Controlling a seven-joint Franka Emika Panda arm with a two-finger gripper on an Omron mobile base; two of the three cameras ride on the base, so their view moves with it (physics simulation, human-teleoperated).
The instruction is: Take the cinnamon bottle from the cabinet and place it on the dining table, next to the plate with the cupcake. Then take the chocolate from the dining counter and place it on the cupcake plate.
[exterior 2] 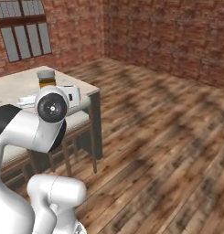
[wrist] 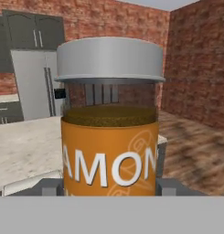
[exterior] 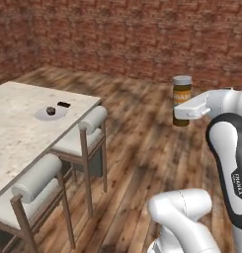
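Observation:
My gripper (exterior: 181, 111) is shut on the cinnamon bottle (exterior: 182, 96), an amber jar with a grey lid and orange label, held upright in the air over the wooden floor, to the right of the dining table (exterior: 19, 143). In the hand view the cinnamon bottle (wrist: 109, 137) stands close up between the fingertips (wrist: 49, 187). On the table's far part sits the small plate (exterior: 43, 116) with the dark cupcake (exterior: 51, 110) on it. The flat dark chocolate (exterior: 63, 104) lies just beyond the plate on the stone top. In the right base view the bottle (exterior 2: 46, 78) shows above the arm.
Two chairs with padded roll backs (exterior: 93, 118) (exterior: 36, 180) stand along the table's near side, between me and the plate. Brick walls (exterior: 142, 34) close the room behind. Grey cabinets and a fridge (wrist: 35, 82) show far off in the hand view.

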